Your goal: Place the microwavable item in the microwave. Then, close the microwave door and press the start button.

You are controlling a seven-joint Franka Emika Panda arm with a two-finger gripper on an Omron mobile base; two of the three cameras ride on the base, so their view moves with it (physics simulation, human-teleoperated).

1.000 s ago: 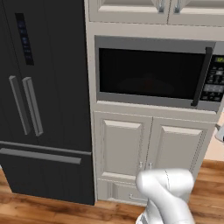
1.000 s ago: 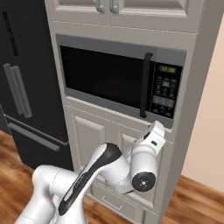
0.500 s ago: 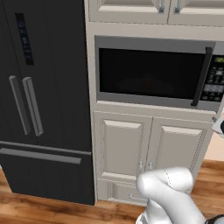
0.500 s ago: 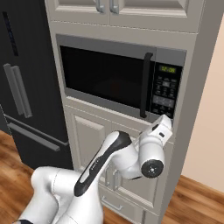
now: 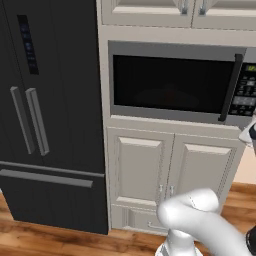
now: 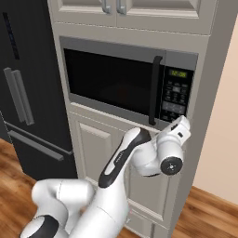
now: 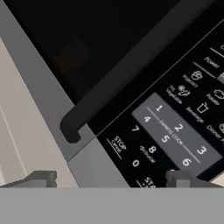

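Two dark fingertips (image 7: 41, 178) poke up at the bottom of the hand view, set wide apart with nothing between them, so the gripper (image 7: 114, 179) is released and empty. It's right up against the lower corner of the microwave (image 6: 128, 86), looking at the black button panel (image 7: 175, 131), where you can read the number keys and a STOP label. The bottom end of the dark bar handle (image 7: 72, 127) sits at center-left of that view, running up toward the upper right.

From the right base view, the white arm (image 6: 125, 158) bends up through the middle of the frame, and the hand sits just below the panel (image 6: 175, 95), at the lower right corner of the microwave. The microwave door (image 5: 172, 84) is shut, flush with the grey frame, in the upper middle of the left base view. Behind the dark glass there's a faint reddish smudge, which could be the cup, but I honestly can't tell.

Black fridge (image 5: 47, 115) fills the left side, cream cabinet doors (image 5: 170, 175) sit under the microwave, wood floor (image 6: 211, 214) at the bottom.
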